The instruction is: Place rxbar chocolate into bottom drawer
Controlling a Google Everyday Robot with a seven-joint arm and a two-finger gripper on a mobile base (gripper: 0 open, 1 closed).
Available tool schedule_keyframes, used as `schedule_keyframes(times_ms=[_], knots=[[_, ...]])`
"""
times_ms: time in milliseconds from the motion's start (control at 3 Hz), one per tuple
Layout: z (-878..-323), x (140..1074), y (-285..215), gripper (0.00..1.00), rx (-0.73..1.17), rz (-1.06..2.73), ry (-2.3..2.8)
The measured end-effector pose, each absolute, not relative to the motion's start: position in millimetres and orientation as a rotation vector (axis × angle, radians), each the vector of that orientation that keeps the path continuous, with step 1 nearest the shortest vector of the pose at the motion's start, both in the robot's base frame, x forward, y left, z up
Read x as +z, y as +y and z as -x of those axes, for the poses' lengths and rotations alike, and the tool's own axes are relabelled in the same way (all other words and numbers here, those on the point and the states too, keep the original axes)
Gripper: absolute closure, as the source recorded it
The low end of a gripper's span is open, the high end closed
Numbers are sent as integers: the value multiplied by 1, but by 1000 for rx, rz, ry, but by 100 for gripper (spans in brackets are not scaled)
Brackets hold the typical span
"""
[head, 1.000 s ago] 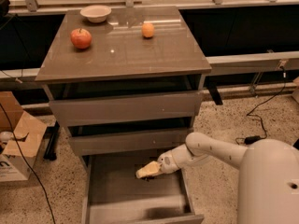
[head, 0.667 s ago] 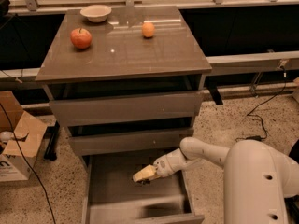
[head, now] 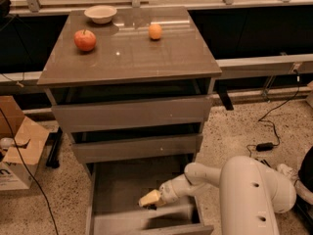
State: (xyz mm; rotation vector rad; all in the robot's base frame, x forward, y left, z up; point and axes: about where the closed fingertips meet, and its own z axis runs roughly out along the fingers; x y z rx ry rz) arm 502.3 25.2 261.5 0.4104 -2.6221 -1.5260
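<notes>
The bottom drawer (head: 120, 182) of the grey-brown cabinet is pulled open and its smooth grey floor shows. My gripper (head: 149, 199) reaches into it from the right, low over the floor near the middle of the drawer's front part. A small dark shape lies just under the gripper's tip; I cannot tell whether it is the rxbar chocolate or a shadow. No black bar shows plainly anywhere else. My white arm (head: 254, 190) fills the lower right.
On the cabinet top (head: 132, 58) stand a red apple (head: 85, 39), an orange fruit (head: 155, 31) and a white bowl (head: 100, 14). The two upper drawers (head: 132, 114) are closed. A cardboard box (head: 19, 151) is on the floor at left, cables (head: 266, 146) at right.
My gripper has moved a little left and down, toward the front of the open bottom drawer. The things on the cabinet top have not moved.
</notes>
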Motion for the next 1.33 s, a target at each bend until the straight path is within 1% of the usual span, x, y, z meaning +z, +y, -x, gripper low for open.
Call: schedule_keyframes(times_ms=[333, 667, 1000, 1333], knots=[[-489, 209, 19, 100, -1470, -294, -2665], [-489, 157, 13, 78, -1434, -97, -2720], [-495, 140, 11, 55, -1425, 13, -2762], [-495, 139, 11, 31, -1421, 16, -2767]])
